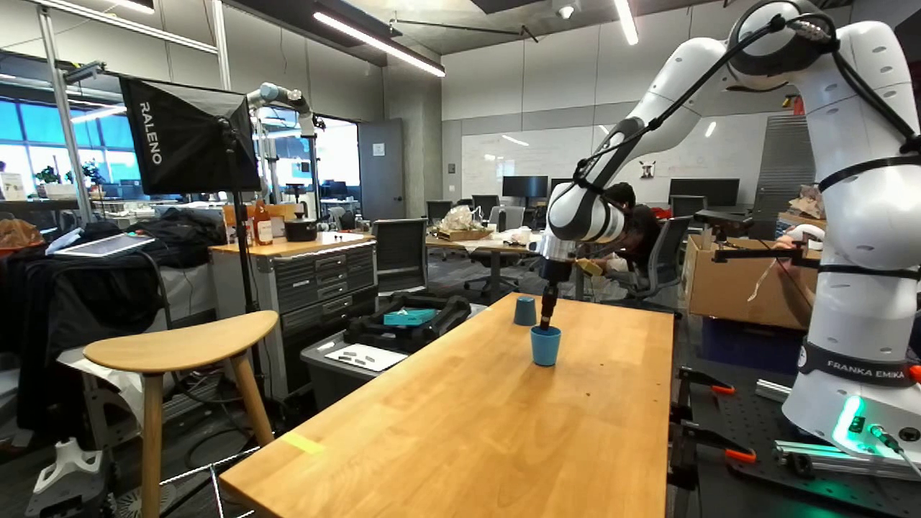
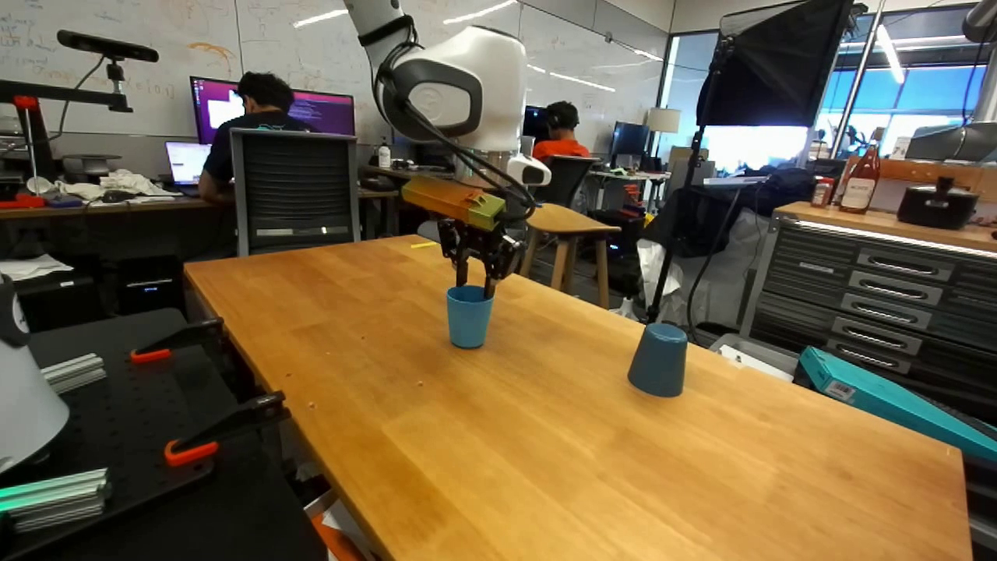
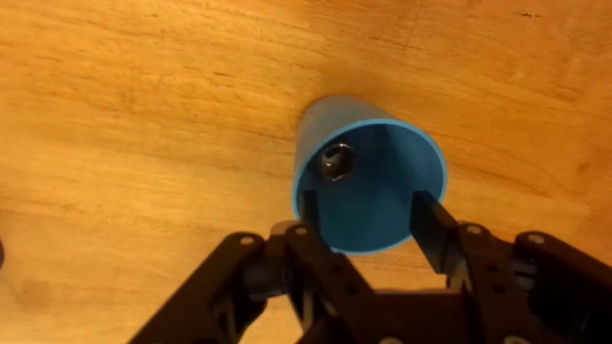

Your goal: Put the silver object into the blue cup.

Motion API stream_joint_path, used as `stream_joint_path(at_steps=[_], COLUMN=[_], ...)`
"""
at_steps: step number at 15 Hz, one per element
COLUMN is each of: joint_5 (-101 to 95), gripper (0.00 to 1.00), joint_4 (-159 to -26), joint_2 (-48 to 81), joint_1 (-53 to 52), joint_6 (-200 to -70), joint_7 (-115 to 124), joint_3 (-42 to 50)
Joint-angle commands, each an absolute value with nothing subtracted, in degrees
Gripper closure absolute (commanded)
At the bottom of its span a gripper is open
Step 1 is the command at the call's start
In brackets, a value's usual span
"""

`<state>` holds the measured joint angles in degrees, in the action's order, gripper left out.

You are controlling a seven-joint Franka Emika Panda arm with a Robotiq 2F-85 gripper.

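"So where's the silver object (image 3: 337, 161)?"

"Down inside the blue cup (image 2: 468, 321). Looking in by the wrist view, I see it dark and glinting, off to one side near the wall."

"And the gripper (image 3: 365, 203)?"

"Pointing down, right at the cup's mouth. Its fingers (image 3: 429, 224) stand parted, one toward each side of the rim, only the cup's inside showing between them."

"Touching the rim, are they?"

"That I can't tell from here. The cup itself sits upright on the wooden table (image 2: 545, 452)."

"I spot another one."

"Yes, an upturned cup (image 2: 659, 362), a darker blue, near the table's edge. In both exterior views it stands apart from the upright one."
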<state>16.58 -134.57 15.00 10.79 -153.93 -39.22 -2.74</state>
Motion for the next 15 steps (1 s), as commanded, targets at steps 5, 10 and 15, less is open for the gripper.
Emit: stream_joint_path(at_steps=[5, 10, 15], joint_5=[11.67, -1.45, -11.49], gripper=[0.57, 0.28, 0.0], joint_4=[-134.91, -130.91, -123.97], joint_2=[-0.47, -9.19, -12.71], joint_1=[10.24, 9.69, 9.46], joint_6=[-137.06, -122.12, -107.81], joint_7=[-39.26, -34.36, -28.14], joint_3=[0.24, 3.92, 4.85])
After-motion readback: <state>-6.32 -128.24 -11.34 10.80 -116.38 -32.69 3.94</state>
